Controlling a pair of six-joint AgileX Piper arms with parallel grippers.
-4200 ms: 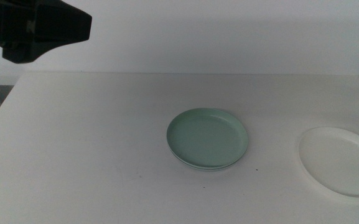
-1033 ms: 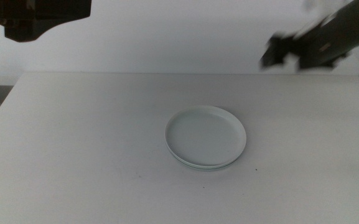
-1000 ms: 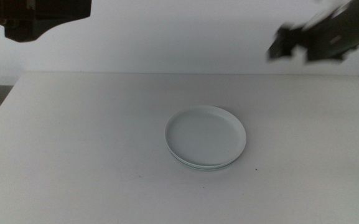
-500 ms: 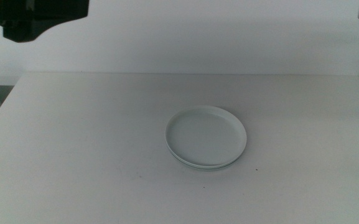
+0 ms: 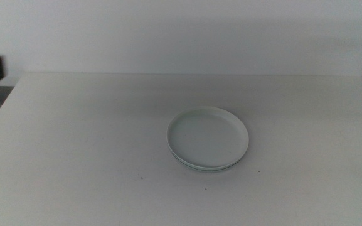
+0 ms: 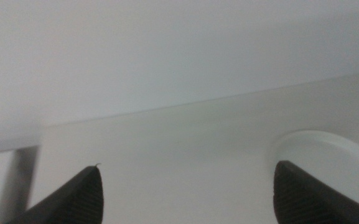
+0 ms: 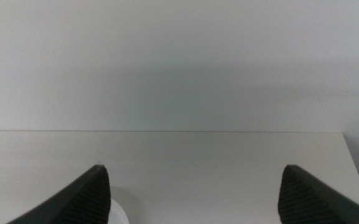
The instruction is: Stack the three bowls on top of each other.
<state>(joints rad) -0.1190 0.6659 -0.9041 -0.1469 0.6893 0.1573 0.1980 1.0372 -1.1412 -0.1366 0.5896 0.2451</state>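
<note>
Stacking looks done: bowls (image 5: 207, 138) piled mid-surface (image 5: 93, 144), white on top, left gripper (image 6: 185, 198) and right gripper (image 7: 195, 198) both raised clear, jaws wide apart and empty; nothing left but to park.

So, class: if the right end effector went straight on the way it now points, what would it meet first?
Probably nothing close. Between the open right end effector jaws lies only bare white table, then the plain wall beyond its far edge. The white round plastic bowl sits off to one side. Depth is unclear.
</note>
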